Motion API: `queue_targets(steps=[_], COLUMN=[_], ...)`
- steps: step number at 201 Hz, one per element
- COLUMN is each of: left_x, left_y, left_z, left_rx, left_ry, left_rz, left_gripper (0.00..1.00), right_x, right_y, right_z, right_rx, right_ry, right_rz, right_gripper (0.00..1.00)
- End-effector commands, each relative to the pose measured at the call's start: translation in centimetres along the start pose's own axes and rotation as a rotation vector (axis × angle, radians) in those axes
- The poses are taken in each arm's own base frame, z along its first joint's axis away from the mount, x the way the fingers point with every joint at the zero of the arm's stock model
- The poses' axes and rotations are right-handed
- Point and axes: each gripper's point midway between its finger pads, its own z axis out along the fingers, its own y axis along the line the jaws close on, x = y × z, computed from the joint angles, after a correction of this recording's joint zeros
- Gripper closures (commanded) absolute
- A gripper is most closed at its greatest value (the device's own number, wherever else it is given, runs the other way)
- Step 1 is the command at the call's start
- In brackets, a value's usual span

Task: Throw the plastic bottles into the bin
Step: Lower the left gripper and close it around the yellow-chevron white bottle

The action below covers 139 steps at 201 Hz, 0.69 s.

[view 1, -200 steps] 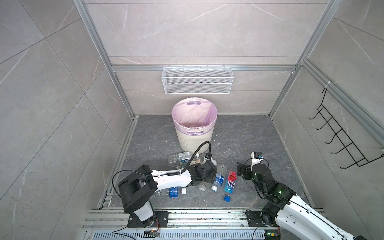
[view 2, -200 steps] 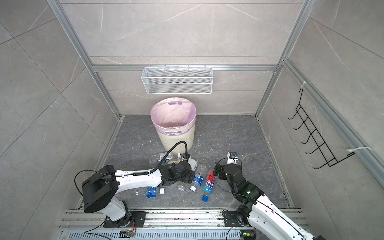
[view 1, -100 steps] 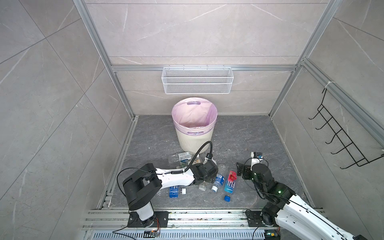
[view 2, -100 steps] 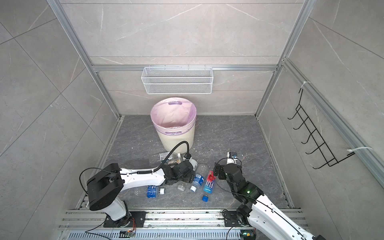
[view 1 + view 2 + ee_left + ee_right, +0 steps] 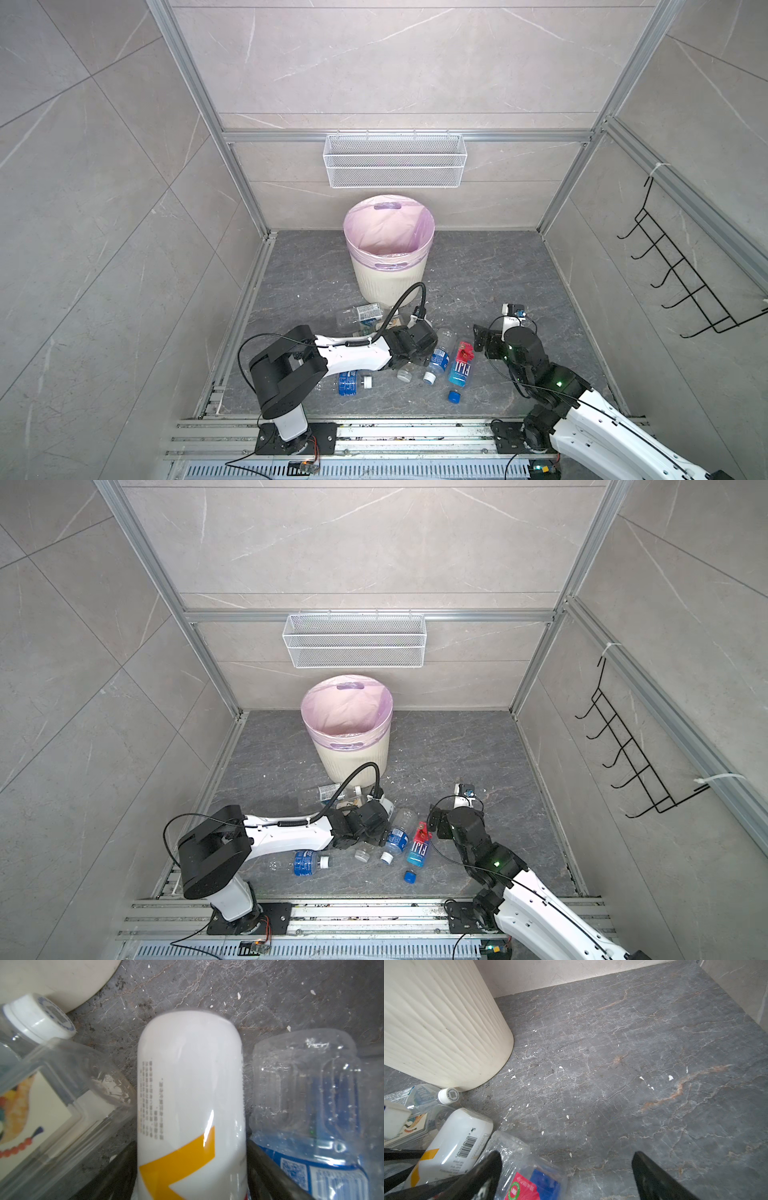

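Several plastic bottles lie on the grey floor in front of the bin, a cream ribbed bin with a pink liner. My left gripper reaches low into the pile, its dark fingers pressed on both sides of a white bottle with a yellow mark. A clear blue-labelled bottle and a square clear bottle lie against it. My right gripper stands open over bare floor, one finger beside the red and blue Fiji bottle. Another blue-labelled bottle lies under the left arm.
The Fiji bottle's blue cap lies near the front. A white wire-mesh basket hangs on the back wall above the bin. A black hook rack is on the right wall. Metal rails run along the front edge.
The left gripper's jaws have narrowed onto the white bottle, and the left arm has shifted slightly right. The right arm has not moved.
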Motion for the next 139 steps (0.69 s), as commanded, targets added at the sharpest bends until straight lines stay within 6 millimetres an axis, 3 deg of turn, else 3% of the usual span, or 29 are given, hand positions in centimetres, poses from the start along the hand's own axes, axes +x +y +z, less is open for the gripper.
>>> queue_targets(steps=[1, 68, 139], left_x=[-0.9, -1.6, -3.9], left_y=[-0.4, -0.9, -1.1], left_z=[-0.3, -1.4, -5.4], left_rx=[0.005, 0.047, 0.131], left_ry=[-0.022, -0.056, -0.191], left_rz=[-0.010, -0.006, 0.030], left_gripper=[0.24, 0.34, 0.38], right_x=[-0.2, -0.2, -0.1], right_y=[-0.1, -0.1, -0.1], right_z=[-0.1, -0.1, -0.2], right_rx=[0.003, 0.004, 0.002], right_ry=[0.002, 0.002, 0.002], right_rz=[0.020, 0.021, 0.020], right_gripper=[0.00, 0.00, 0.00])
